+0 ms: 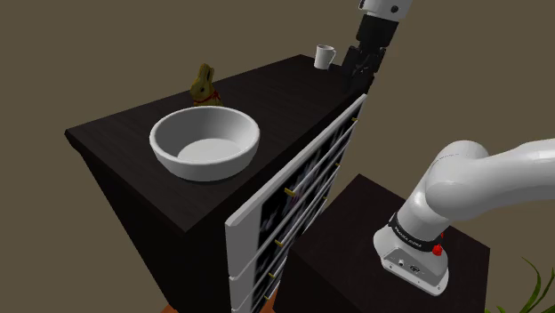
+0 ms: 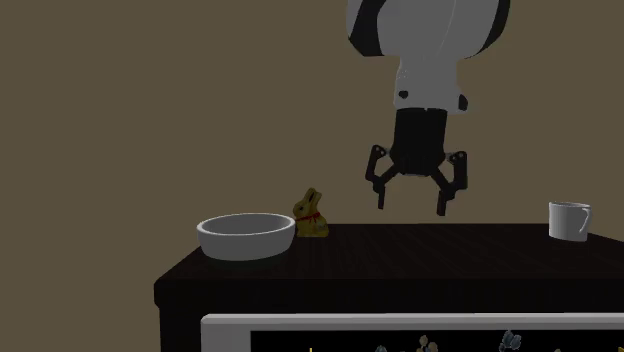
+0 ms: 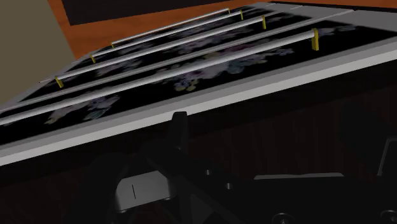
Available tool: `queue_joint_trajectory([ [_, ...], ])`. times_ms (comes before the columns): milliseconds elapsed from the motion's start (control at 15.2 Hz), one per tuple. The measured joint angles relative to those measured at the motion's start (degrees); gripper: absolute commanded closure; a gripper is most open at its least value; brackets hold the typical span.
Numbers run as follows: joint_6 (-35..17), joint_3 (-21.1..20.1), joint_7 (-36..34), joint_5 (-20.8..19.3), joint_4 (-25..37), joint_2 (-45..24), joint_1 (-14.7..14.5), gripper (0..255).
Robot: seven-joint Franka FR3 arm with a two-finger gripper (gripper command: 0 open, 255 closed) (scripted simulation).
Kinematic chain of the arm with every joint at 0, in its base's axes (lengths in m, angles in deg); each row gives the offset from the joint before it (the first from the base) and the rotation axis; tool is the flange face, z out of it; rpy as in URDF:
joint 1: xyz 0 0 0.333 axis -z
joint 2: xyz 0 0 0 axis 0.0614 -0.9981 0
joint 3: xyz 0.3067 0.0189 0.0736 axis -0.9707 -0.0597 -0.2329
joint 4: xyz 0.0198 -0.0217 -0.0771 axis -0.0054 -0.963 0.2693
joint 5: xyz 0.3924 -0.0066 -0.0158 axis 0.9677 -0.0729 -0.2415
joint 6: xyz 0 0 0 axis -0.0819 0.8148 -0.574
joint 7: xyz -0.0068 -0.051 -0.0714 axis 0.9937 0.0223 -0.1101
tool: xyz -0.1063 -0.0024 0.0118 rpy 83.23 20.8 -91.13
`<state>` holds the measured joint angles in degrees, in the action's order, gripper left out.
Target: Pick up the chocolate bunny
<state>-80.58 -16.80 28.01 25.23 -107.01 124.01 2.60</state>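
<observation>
Shoulder view: gold bunny beside bowl

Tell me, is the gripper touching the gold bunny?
Apart. The second exterior view shows the gripper in the air, with bare wall between it and the bunny.

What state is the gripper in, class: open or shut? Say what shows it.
Open: in the second exterior view the gripper has its two fingers standing well apart, with nothing between them.
</observation>
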Motion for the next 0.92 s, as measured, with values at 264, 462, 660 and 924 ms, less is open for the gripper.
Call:
queue_joint_trajectory([
  [264, -2.81, -0.84, -1.66, 1.77, 1.50, -3.61, -0.25, 0],
  [462, -6.54, -2.53, -4.49, 4.41, 3.73, -8.43, -0.80, 0],
  [660, -10.30, -3.83, -6.86, 6.70, 5.70, -12.87, -1.20, 0],
  [924, -14.72, -5.55, -10.08, 9.22, 10.90, -20.53, -1.65, 0],
])
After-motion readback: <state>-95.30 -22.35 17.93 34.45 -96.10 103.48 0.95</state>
